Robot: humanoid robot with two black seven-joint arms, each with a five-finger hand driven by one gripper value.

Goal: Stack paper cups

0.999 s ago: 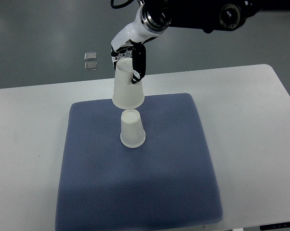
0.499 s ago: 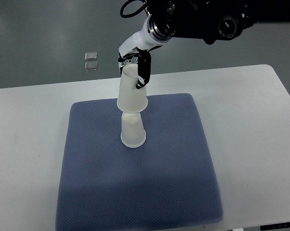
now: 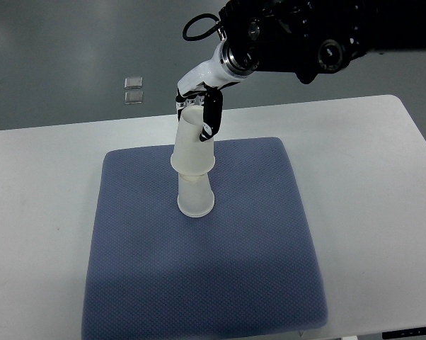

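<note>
An upside-down white paper cup (image 3: 195,197) stands on the blue mat (image 3: 199,276). A second white cup (image 3: 192,145), also upside down, is held close over its top. My right hand (image 3: 199,113) comes in from the upper right and is shut on the upper cup, with a black finger (image 3: 211,117) down its right side and white fingers at its top. The left arm does not show.
The blue mat lies on a white table (image 3: 369,177) whose far edge runs behind the cups. Two small clear blocks (image 3: 133,89) lie on the grey floor beyond the table, at the upper left.
My right hand has lowered the held cup from above the standing cup down close to its top, shifting slightly right.
</note>
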